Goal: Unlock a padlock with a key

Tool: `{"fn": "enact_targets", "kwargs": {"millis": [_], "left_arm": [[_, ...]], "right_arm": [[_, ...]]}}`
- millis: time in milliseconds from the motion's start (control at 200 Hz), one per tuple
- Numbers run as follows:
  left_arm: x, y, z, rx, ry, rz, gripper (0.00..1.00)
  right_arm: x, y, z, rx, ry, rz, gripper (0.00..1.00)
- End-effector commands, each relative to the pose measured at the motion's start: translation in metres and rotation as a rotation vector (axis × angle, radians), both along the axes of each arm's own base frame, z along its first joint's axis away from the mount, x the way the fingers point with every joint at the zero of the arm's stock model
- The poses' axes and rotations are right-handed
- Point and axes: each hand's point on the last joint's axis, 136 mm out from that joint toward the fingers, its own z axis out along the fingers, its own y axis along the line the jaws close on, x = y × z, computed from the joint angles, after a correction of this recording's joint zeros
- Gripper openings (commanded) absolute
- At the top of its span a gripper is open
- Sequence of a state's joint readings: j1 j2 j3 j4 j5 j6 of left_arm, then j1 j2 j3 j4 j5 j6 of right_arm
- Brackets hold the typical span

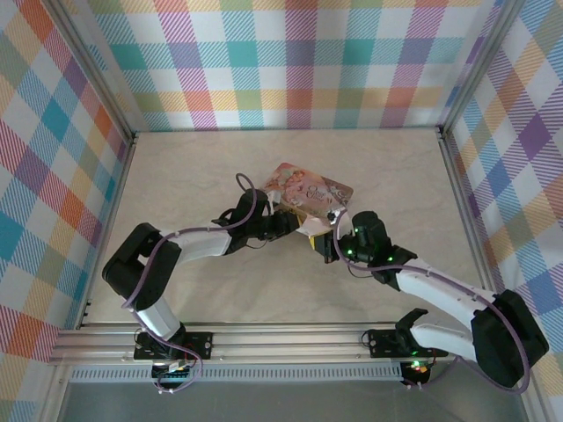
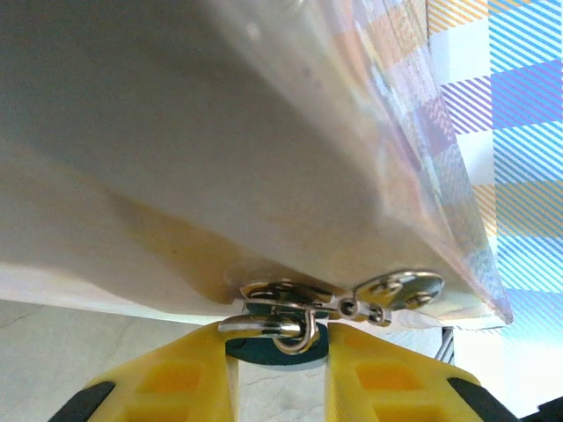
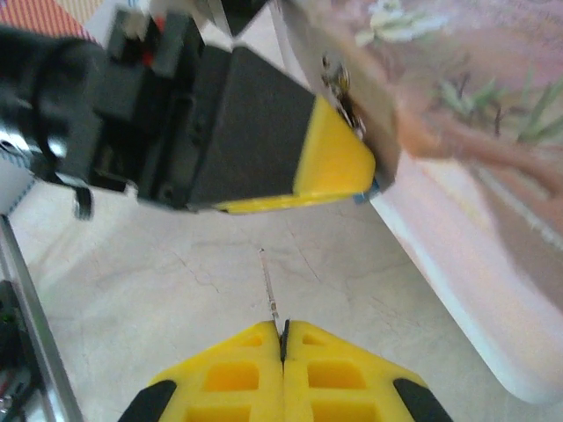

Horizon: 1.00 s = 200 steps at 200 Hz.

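Padlock (image 2: 266,348) sits in left pincer (image 2: 279,353) at tin's (image 2: 220,132) edge, key (image 3: 271,290) apart.

Tin (image 1: 308,188) is showing glossy printed finish and polished metal hasp (image 2: 400,287); padlock (image 2: 260,346), matt blue-grey body with bright metal shackle (image 2: 283,328); left end effector (image 2: 280,341), matt yellow plastic; key (image 3: 269,286), bare metal; bench (image 3: 167,281), smooth, faintly veined.
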<state>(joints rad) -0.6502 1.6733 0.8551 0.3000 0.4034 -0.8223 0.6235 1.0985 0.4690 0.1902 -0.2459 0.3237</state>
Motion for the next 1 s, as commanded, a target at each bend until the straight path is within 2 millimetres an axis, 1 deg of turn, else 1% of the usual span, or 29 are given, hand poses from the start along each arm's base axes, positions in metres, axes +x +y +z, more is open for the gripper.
{"fn": "enact_targets", "kwargs": {"millis": [0,140,355,690,855,995], "left_arm": [[-0.004,-0.011,0.037,-0.065,-0.013,-0.025,0.24],[-0.006,-0.008,0.039,-0.057,0.005,-0.014,0.24],[-0.01,-0.008,0.042,-0.052,0.006,-0.004,0.23],[-0.017,-0.015,0.042,-0.056,0.022,-0.009,0.22],[-0.021,-0.018,0.041,-0.055,0.025,-0.017,0.22],[-0.022,-0.018,0.043,-0.053,0.025,-0.018,0.22]], "right_arm": [[0.004,-0.001,-0.005,-0.024,-0.07,-0.011,0.0],[0.003,0.0,-0.02,-0.067,-0.072,-0.002,0.0],[0.006,-0.001,-0.027,-0.08,-0.082,-0.012,0.0],[0.016,0.009,-0.027,-0.093,-0.092,-0.022,0.0],[0.023,0.007,-0.029,-0.123,-0.111,-0.036,0.0],[0.023,0.009,-0.028,-0.122,-0.116,-0.03,0.0]]}}
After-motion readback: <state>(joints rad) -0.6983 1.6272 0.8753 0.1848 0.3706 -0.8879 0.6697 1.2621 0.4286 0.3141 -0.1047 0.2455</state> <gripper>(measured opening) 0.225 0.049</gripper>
